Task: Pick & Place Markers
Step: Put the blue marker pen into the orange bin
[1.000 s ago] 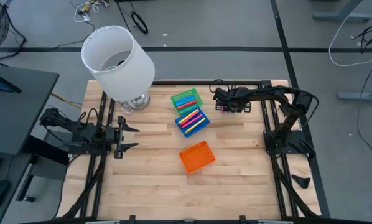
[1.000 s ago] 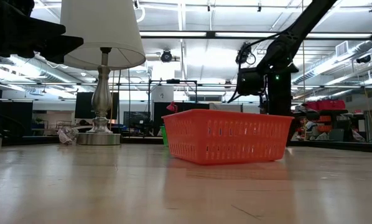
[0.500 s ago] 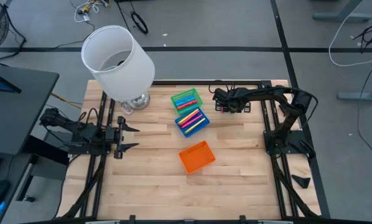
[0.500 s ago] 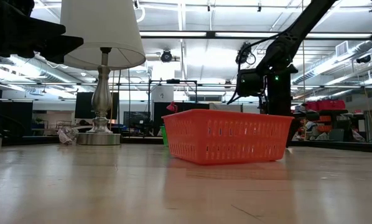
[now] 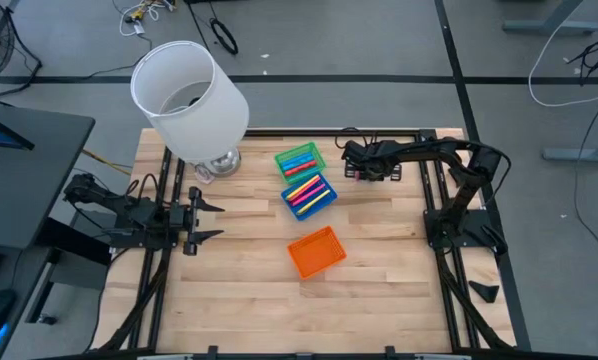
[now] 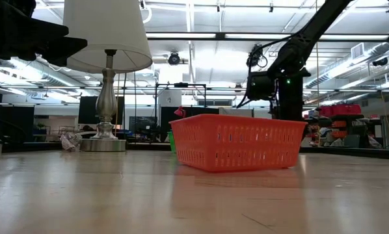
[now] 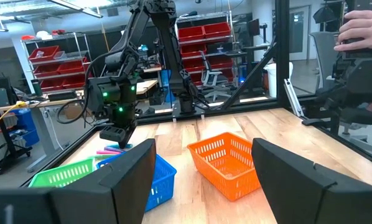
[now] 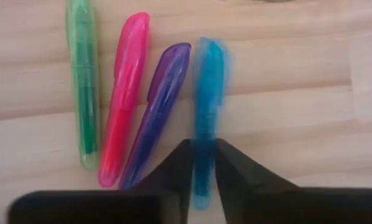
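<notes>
Four markers lie side by side on the wooden table at its far right: green (image 8: 81, 81), pink (image 8: 124, 93), purple (image 8: 162, 102) and blue (image 8: 209, 93). My right gripper (image 8: 203, 163) stands over them, pointing steeply down, shut on the blue marker; it also shows in the high view (image 5: 357, 166) and the left wrist view (image 7: 116, 133). More markers lie in the blue tray (image 5: 309, 194) and the green tray (image 5: 299, 160). My left gripper (image 5: 211, 220) waits open at the table's left. My right gripper pinches the blue marker's two long sides (image 8: 204, 146) between its two fingers, toward one end of the marker. The fingers come from above, slanting down. The marker lies flat on the table next to the purple one.
An orange basket tray (image 5: 316, 251) stands near the table's middle. A lamp with a white shade (image 5: 189, 95) stands at the far left. A person's hand (image 7: 363, 28) shows beyond the table's edge.
</notes>
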Motion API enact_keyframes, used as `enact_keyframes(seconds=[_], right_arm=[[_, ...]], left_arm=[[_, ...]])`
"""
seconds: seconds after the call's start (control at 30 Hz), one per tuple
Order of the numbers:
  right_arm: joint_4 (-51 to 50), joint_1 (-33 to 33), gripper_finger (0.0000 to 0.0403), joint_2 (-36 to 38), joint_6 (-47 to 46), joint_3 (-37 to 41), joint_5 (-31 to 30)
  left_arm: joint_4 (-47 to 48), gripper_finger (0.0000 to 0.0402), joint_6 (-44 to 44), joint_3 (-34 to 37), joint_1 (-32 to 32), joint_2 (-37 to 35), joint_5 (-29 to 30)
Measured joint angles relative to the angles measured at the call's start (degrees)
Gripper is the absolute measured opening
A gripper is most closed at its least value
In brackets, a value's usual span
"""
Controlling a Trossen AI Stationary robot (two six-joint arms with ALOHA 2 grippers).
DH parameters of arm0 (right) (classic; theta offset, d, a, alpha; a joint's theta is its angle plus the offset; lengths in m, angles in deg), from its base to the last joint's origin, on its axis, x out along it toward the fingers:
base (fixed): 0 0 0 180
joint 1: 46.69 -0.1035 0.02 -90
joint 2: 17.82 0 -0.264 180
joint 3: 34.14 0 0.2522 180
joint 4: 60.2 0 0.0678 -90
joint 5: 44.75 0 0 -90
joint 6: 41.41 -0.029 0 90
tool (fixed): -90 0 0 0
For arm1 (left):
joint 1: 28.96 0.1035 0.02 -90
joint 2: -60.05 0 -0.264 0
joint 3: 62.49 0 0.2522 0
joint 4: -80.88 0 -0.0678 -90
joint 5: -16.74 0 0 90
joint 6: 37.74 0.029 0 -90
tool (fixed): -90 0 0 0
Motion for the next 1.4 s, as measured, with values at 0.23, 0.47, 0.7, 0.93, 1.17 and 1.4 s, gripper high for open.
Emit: enact_keyframes(seconds=[0.23, 0.47, 0.7, 0.93, 1.17, 1.4], right_arm=[[0.0, -0.4, 0.0012, 0.0, 0.8, 0.0, -0.3], [-1.7, -0.9, 0.0022, 3.0, 1.4, 0.4, 1.4], [-4.0, -0.9, 0.0019, 7.7, 6.5, 0.3, 0.4], [-4.9, -1.0, 0.0019, 12.2, 17.6, 0.3, 1.0], [-6.0, -1.0, 0.0019, 15.2, 30.1, 0.2, 2.2], [-6.1, -1.0, 0.0019, 17.4, 42.1, 0.2, 4.8]], left_arm=[[0.0, 0.0273, 0.0, 0.0, 0.0, 0.0, 0.0], [0.0, 0.0273, 0.0, 0.0, 0.0, 0.0, 0.0], [0.0, 0.0273, 0.0, 0.0, 0.0, 0.0, 0.0], [0.0, 0.0273, 0.0, 0.0, 0.0, 0.0, 0.0], [0.0, 0.0273, 0.0, 0.0, 0.0, 0.0, 0.0], [0.0, 0.0273, 0.0, 0.0, 0.0, 0.0, 0.0]])
